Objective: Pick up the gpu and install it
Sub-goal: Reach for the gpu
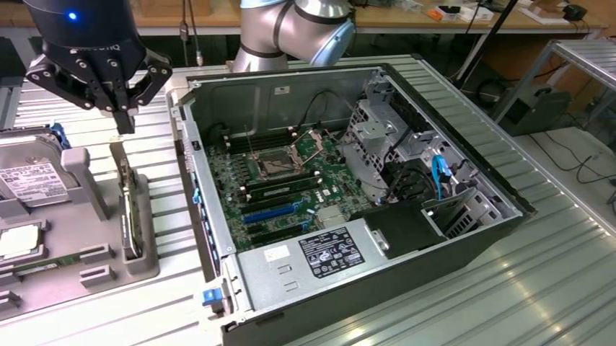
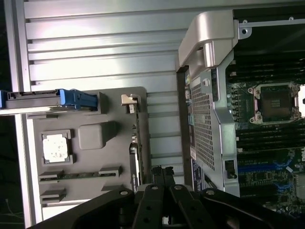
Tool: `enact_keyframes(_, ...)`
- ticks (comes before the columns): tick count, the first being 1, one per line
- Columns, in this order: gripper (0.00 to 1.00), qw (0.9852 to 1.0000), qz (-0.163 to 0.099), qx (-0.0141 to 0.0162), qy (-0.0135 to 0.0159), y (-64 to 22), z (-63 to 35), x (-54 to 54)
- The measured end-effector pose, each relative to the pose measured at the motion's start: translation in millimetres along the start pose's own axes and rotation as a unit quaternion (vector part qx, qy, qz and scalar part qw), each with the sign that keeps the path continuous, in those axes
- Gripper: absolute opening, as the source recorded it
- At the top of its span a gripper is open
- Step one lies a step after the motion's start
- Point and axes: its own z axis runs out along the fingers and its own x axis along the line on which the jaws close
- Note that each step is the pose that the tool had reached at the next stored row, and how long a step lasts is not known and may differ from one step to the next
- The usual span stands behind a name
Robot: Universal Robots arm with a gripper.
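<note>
Item: gpu [image 1: 128, 209], a thin flat card. It stands on its long edge in a slot of the grey holder tray [image 1: 101, 216], which sits on the ribbed metal counter [image 1: 539, 274] at the exterior view's left, just beside the open computer case [image 1: 288, 86]. From the wrist view I read the gpu [image 2: 135, 148] edge-on, with its silver bracket [image 2: 127, 100] at one end. It is not yet picked up and not yet in the case. Tool [image 1: 123, 126]: fingers together and empty, hanging above the card's middle and touching nothing. In the wrist view the tool [image 2: 161, 171] sits slightly off the card's line, toward the case. Handling, by my judgement: light and rigid, but fragile. The board should not flex and its components will not take a hard squeeze. The faces look smooth, so a loose pinch could slip. Best hold, I reckon, is across the two flat faces along the exposed upper edge, near the middle of its length. That keeps it clear of the bracket and of the connector edge buried in the slot. Same tray, noted: hard drive [image 1: 24, 180] with white label, processor chip [image 1: 19, 241], memory sticks [image 1: 39, 263]. Case interior: motherboard [image 1: 279, 180] exposed.
</note>
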Motion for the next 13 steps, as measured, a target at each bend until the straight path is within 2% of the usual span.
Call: enact_keyframes(13, 0.11, 1.0, 0.0, 0.0, 0.0, -1.0, 0.9, 13.0)
